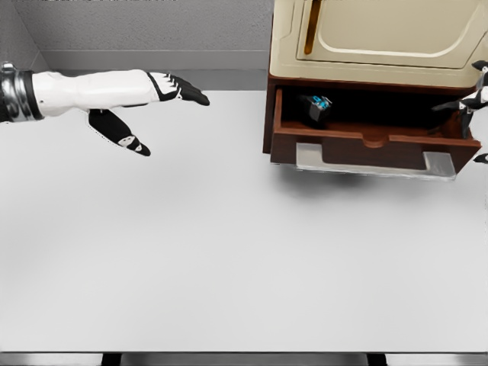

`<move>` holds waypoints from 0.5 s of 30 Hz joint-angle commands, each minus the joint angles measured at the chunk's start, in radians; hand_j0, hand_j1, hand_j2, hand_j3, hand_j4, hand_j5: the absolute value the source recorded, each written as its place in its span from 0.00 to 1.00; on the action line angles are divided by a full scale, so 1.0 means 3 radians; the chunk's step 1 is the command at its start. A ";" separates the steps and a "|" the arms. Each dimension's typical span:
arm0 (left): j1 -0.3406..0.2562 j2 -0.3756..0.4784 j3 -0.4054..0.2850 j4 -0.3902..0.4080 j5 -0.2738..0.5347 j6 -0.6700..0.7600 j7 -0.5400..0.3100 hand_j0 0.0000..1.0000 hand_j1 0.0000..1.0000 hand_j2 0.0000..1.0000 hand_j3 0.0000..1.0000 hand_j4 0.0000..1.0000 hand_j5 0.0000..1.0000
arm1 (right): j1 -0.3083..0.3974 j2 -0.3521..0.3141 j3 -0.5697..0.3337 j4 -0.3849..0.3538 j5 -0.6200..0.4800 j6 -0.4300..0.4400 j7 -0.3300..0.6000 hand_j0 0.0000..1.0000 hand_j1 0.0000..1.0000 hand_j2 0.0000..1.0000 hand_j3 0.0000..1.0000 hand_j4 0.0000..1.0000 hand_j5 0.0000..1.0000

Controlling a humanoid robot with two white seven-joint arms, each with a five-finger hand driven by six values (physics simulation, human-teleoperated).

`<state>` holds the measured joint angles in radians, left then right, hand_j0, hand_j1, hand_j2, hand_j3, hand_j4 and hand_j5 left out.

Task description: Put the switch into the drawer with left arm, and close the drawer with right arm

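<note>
The switch point(318, 106), a small black and blue block, lies inside the open brown drawer point(366, 143) at its left end. My left hand point(169, 95) hovers over the white table far left of the drawer, fingers spread and holding nothing. My right hand point(470, 107) shows only at the right picture edge, by the drawer's right end, with dark fingertips spread; whether it touches the drawer front is not clear.
The drawer belongs to a cream cabinet point(381, 38) at the back right, and a pale grey handle point(377, 164) runs along the drawer's front. The white table point(229, 252) stretches wide in front, with its near edge at the bottom.
</note>
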<state>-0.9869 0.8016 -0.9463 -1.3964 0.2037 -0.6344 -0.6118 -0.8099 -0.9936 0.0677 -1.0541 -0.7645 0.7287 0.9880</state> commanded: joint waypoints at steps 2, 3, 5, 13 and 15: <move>-0.0003 0.0156 0.0143 -0.0157 0.0001 0.0079 0.0003 1.00 1.00 1.00 1.00 1.00 1.00 | 0.0885 -0.0293 0.1360 -0.0730 0.2272 -0.4465 -0.1257 0.50 0.50 0.50 0.50 0.50 0.50; -0.0003 0.0156 0.0143 -0.0157 0.0001 0.0079 0.0003 1.00 1.00 1.00 1.00 1.00 1.00 | 0.0885 -0.0298 0.1354 -0.0725 0.2272 -0.4465 -0.1257 0.50 0.50 0.50 0.50 0.50 0.50; -0.0003 0.0156 0.0143 -0.0157 -0.0004 0.0079 0.0003 1.00 1.00 1.00 1.00 1.00 1.00 | 0.0880 -0.0313 0.1339 -0.0659 0.2267 -0.4465 -0.1257 0.50 0.50 0.50 0.50 0.50 0.50; -0.0003 0.0156 0.0143 -0.0157 -0.0004 0.0079 0.0003 1.00 1.00 1.00 1.00 1.00 1.00 | 0.0885 -0.0324 0.1334 -0.0546 0.2257 -0.4465 -0.1257 0.53 0.53 0.53 0.53 0.53 0.53; -0.0008 0.0161 0.0143 -0.0157 -0.0004 0.0079 0.0003 1.00 1.00 1.00 1.00 1.00 1.00 | 0.0885 -0.0324 0.1334 -0.0541 0.2252 -0.4465 -0.1257 0.53 0.53 0.53 0.53 0.53 0.53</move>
<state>-0.9894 0.8474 -0.9047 -1.4431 0.1954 -0.6139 -0.6113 -0.5446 -1.0880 0.4660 -1.2169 -0.0902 -0.5576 0.6137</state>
